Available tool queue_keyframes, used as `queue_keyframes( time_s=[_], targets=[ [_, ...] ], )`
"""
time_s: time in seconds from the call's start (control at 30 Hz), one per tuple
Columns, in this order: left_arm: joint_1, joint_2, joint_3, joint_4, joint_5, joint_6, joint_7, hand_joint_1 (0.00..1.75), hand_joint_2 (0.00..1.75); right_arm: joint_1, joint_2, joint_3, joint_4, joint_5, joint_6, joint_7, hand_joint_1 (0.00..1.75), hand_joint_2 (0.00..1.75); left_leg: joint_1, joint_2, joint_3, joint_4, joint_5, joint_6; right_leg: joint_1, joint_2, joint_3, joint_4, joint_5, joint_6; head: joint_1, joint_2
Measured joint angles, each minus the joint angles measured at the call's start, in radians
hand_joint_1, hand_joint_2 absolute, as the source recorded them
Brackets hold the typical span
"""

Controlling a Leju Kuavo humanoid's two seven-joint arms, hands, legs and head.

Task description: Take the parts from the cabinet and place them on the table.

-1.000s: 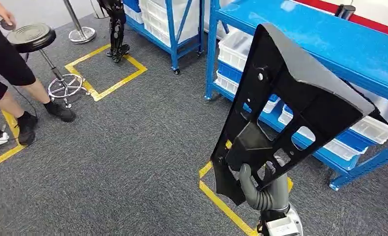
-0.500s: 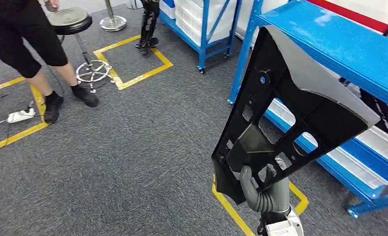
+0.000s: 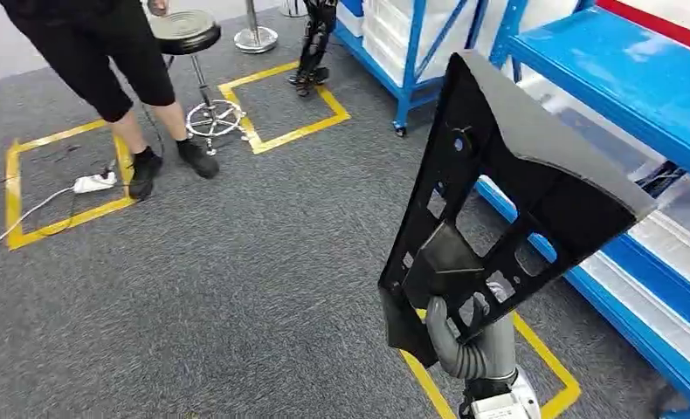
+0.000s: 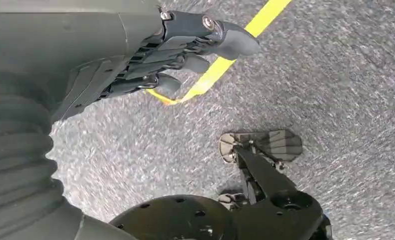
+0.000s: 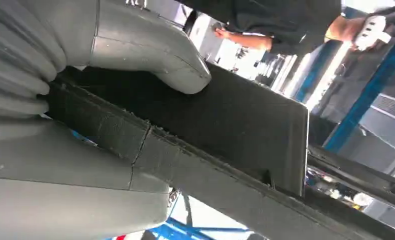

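Grey carpet (image 3: 237, 288) covers the floor, marked with yellow tape lines (image 3: 293, 135) forming squares. Blue metal shelving (image 3: 621, 78) stands along the right side of the head view, with white bins (image 3: 673, 240) on its lower level; a second blue rack (image 3: 411, 52) stands further back. A person in black shorts (image 3: 106, 52) stands at the upper left, beside a round black stool (image 3: 184, 30) on a chrome base. A white power strip (image 3: 93, 182) with its cord lies on the carpet near the person's feet.

Task item: a large black plastic panel (image 3: 507, 192), perforated with cut-outs and ribbed on its back, is held raised and tilted in front of the robot, over the floor and near the shelving, not resting on any surface.

Right hand (image 3: 464, 336): grasping the panel at its lower end, thumb (image 5: 150, 47) pressed on one face and fingers wrapped behind.

Left hand (image 4: 185, 45): hanging over the carpet, fingers curled loosely and holding nothing.
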Motion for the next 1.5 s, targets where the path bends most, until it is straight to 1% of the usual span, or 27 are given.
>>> queue_keyframes(
  time_s=[0.03,0.1,0.13,0.2,0.23,0.27,0.3,0.33,0.37,0.4,0.43,0.47,0.5,0.53,0.67,0.7,0.77,0.9,0.93,1.0,1.03,1.07,1.23,1.27,1.33,1.43,1.5],
  targets=[
    [0.002,0.000,0.001,0.000,0.000,0.000,0.000,0.00,1.75,0.001,-0.001,0.000,0.000,0.000,0.000,0.000,1.75,1.75,0.000,-0.023,0.000,0.000,0.002,-0.001,-0.002,0.001,0.014,-0.042,0.029,0.012,0.002,0.000],
    [0.002,0.000,0.002,0.000,0.000,0.000,-0.002,0.00,1.75,0.001,-0.002,0.000,0.000,0.000,0.000,0.000,1.75,1.75,0.003,-0.060,0.000,0.000,0.009,-0.009,-0.010,0.034,0.111,-0.247,0.113,0.033,0.001,0.000],
    [0.001,0.001,0.002,0.000,0.000,0.000,-0.002,0.00,1.75,0.002,-0.002,0.001,0.000,0.000,0.000,0.000,1.75,1.75,-0.004,-0.084,-0.007,0.004,0.012,-0.021,-0.012,0.090,0.138,-0.315,0.132,0.022,0.001,0.000],
    [0.008,0.002,0.002,0.000,0.000,-0.001,-0.003,0.00,1.75,0.000,-0.002,0.000,0.000,-0.001,0.000,0.000,1.75,1.75,0.004,-0.112,-0.014,-0.011,0.027,-0.044,-0.001,0.059,0.145,-0.313,0.138,-0.001,0.002,0.000],
    [0.009,0.004,0.002,0.001,-0.002,-0.006,-0.005,0.00,1.75,0.000,-0.001,-0.001,0.000,-0.004,0.002,0.000,1.75,1.75,-0.003,-0.019,-0.035,0.032,-0.004,-0.048,-0.013,0.023,0.143,-0.322,0.150,-0.017,-0.004,0.000],
    [0.004,0.003,0.002,0.001,-0.011,-0.005,-0.009,0.00,1.75,0.007,-0.002,-0.002,0.000,-0.010,0.002,0.000,1.75,1.75,0.003,0.045,-0.118,0.228,-0.113,-0.053,-0.004,-0.022,0.143,-0.321,0.148,-0.027,-0.014,0.000],
    [0.005,0.004,0.002,0.001,-0.012,0.000,-0.012,0.00,1.75,0.007,-0.001,-0.002,0.000,-0.014,0.004,-0.002,1.75,1.75,0.006,0.055,-0.109,0.242,-0.098,-0.057,-0.002,-0.069,0.142,-0.321,0.146,-0.028,-0.014,0.000],
    [0.004,0.005,0.002,0.001,-0.014,0.004,-0.015,0.00,1.75,0.007,-0.001,-0.003,0.000,-0.015,0.007,-0.002,1.75,1.75,0.005,0.100,0.006,0.051,-0.021,-0.052,-0.001,-0.099,0.148,-0.320,0.141,-0.024,-0.015,0.000],
    [0.001,0.005,0.002,0.001,-0.016,0.004,-0.019,0.00,1.75,0.005,-0.001,-0.002,0.000,-0.015,0.008,-0.002,1.75,1.75,-0.007,0.124,0.021,0.011,-0.028,-0.036,0.014,-0.119,0.149,-0.317,0.135,-0.014,-0.010,0.000],
    [0.003,0.003,0.002,0.001,-0.020,0.004,-0.021,0.00,1.75,-0.001,0.001,-0.002,0.000,-0.015,0.010,-0.004,1.75,1.75,-0.003,0.070,0.020,-0.001,-0.017,-0.010,0.006,-0.108,0.144,-0.303,0.120,0.006,-0.008,0.000],
    [-0.001,0.004,0.002,0.000,-0.021,0.005,-0.023,0.00,1.75,0.003,0.001,-0.003,0.001,-0.018,0.010,-0.006,1.75,1.75,0.002,0.007,0.009,-0.001,-0.009,0.004,0.002,-0.001,-0.007,-0.004,0.006,-0.004,0.001,0.000],
    [0.000,0.003,0.002,0.001,-0.023,0.004,-0.023,0.00,1.75,0.002,0.000,-0.004,0.002,-0.018,0.010,-0.006,1.75,1.75,0.006,-0.046,0.009,-0.001,-0.003,-0.003,-0.007,0.012,0.059,-0.163,0.091,0.029,0.002,0.000],
    [0.000,0.003,0.002,0.001,-0.023,0.004,-0.023,0.00,1.75,0.002,0.000,-0.003,0.001,-0.018,0.010,-0.006,1.75,1.75,0.008,-0.060,0.008,-0.001,-0.002,-0.007,-0.013,0.037,0.101,-0.249,0.122,0.037,0.002,0.000],
    [0.000,0.003,0.002,0.000,-0.024,0.004,-0.023,0.00,1.75,0.001,0.000,-0.003,0.002,-0.018,0.010,-0.006,1.75,1.75,0.006,-0.072,0.005,0.000,0.001,-0.014,-0.022,0.090,0.125,-0.309,0.133,0.039,0.005,0.000],
    [0.009,0.003,0.002,0.001,-0.027,0.005,-0.022,0.00,1.75,0.001,0.000,-0.003,0.002,-0.018,0.011,-0.006,1.75,1.75,0.005,-0.110,-0.007,-0.010,0.015,-0.041,-0.008,0.046,0.133,-0.312,0.147,0.004,0.002,0.000],
    [0.011,0.006,0.002,0.001,-0.027,0.006,-0.022,0.00,1.75,-0.001,0.001,-0.003,0.002,-0.018,0.012,-0.006,1.75,1.75,0.007,-0.093,-0.010,-0.002,0.012,-0.042,-0.024,0.028,0.132,-0.317,0.154,-0.006,0.001,0.000],
    [0.008,0.004,0.002,0.001,-0.028,0.007,-0.021,0.00,1.75,0.002,0.003,-0.004,0.002,-0.018,0.012,-0.006,1.75,1.75,-0.002,0.017,-0.043,0.077,-0.048,-0.046,-0.017,0.006,0.134,-0.318,0.152,-0.022,-0.015,0.000],
    [0.005,0.002,0.002,0.001,-0.030,0.008,-0.021,0.00,1.75,0.004,0.003,-0.006,0.003,-0.019,0.012,-0.006,1.75,1.75,0.006,0.048,-0.141,0.300,-0.146,-0.054,-0.006,-0.045,0.132,-0.317,0.150,-0.029,-0.015,0.000],
    [0.005,0.002,0.002,0.001,-0.030,0.010,-0.020,0.00,1.75,0.004,0.003,-0.006,0.003,-0.019,0.012,-0.006,1.75,1.75,0.006,0.050,-0.139,0.301,-0.138,-0.055,-0.005,-0.058,0.132,-0.317,0.150,-0.029,-0.015,0.000],
    [0.006,0.002,0.002,0.001,-0.030,0.011,-0.020,0.00,1.75,0.003,0.004,-0.007,0.003,-0.019,0.012,-0.006,1.75,1.75,0.006,0.061,-0.074,0.189,-0.077,-0.054,-0.005,-0.084,0.135,-0.317,0.147,-0.029,-0.016,0.000],
    [0.006,0.003,0.002,0.001,-0.030,0.011,-0.020,0.00,1.75,0.003,0.004,-0.007,0.003,-0.019,0.012,-0.006,1.75,1.75,0.006,0.085,-0.019,0.096,-0.040,-0.051,-0.005,-0.095,0.139,-0.317,0.145,-0.027,-0.015,0.000],
    [0.004,0.003,0.002,0.001,-0.030,0.011,-0.020,0.00,1.75,0.003,0.005,-0.008,0.003,-0.019,0.012,-0.006,1.75,1.75,0.001,0.145,0.026,0.015,-0.032,-0.048,0.000,-0.106,0.144,-0.316,0.141,-0.020,-0.016,0.000],
    [0.003,0.002,0.002,0.001,-0.030,0.013,-0.028,0.00,1.75,0.002,0.008,-0.008,0.002,-0.018,0.008,-0.006,1.75,1.75,-0.011,0.083,0.017,0.001,-0.026,-0.015,0.010,-0.155,0.151,-0.319,0.133,0.003,-0.012,0.000],
    [0.003,-0.002,0.002,0.001,-0.031,0.013,-0.031,0.00,1.75,0.002,0.008,-0.008,0.001,-0.019,0.007,-0.006,1.75,1.75,-0.002,0.071,0.020,-0.002,-0.022,-0.009,0.004,-0.104,0.138,-0.300,0.122,0.009,-0.009,0.000],
    [-0.001,-0.001,0.002,0.001,-0.032,0.014,-0.032,0.00,1.75,0.010,0.007,-0.009,-0.002,-0.019,0.003,-0.006,1.75,1.75,0.003,0.047,0.016,-0.002,-0.016,0.001,0.002,-0.016,0.081,-0.171,0.057,-0.002,0.000,0.000],
    [-0.002,-0.002,0.002,0.001,-0.032,0.016,-0.032,0.00,1.75,0.018,0.007,-0.010,-0.002,-0.019,0.001,-0.006,1.75,1.75,0.003,-0.002,0.009,-0.002,-0.012,0.004,-0.003,0.000,-0.008,0.001,0.007,0.002,-0.001,0.000],
    [0.001,-0.003,0.002,0.001,-0.032,0.021,-0.034,0.00,1.75,0.019,0.006,-0.011,-0.002,-0.020,-0.002,-0.006,1.75,1.75,0.006,-0.035,0.009,-0.002,-0.009,0.000,-0.008,0.003,0.033,-0.094,0.056,0.023,-0.001,0.000]
  ],
)
